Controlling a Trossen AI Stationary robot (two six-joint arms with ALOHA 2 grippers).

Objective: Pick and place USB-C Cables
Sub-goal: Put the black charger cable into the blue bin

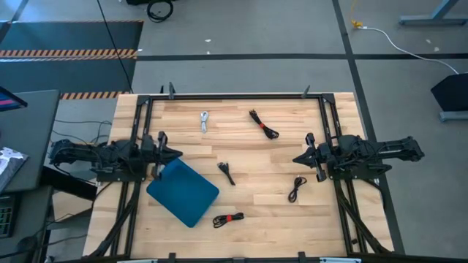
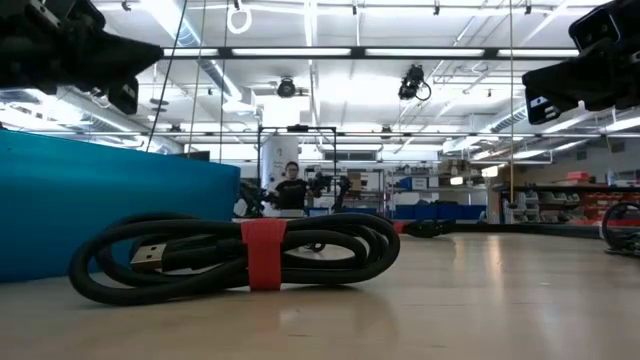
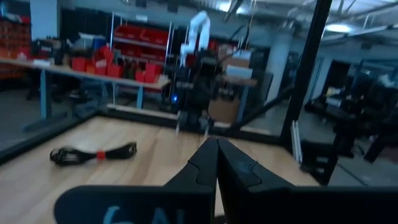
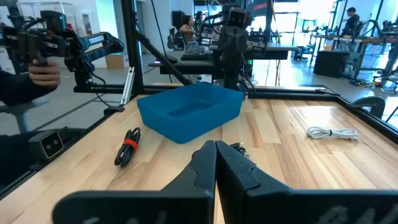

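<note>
On wooden table (image 1: 278,219), blue bin (image 1: 183,192), scattered cables (image 1: 228,219)

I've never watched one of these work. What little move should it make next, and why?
Probably the right gripper should open and drop toward the black cable beside it. All five cables lie loose on the table, none in the blue bin, and both arms are at the sides with fingers shut and nothing held.

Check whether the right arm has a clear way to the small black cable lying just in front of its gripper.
Probably yes: the right gripper is shut above bare wood, and nothing lies between it and the black cable beside it.
</note>
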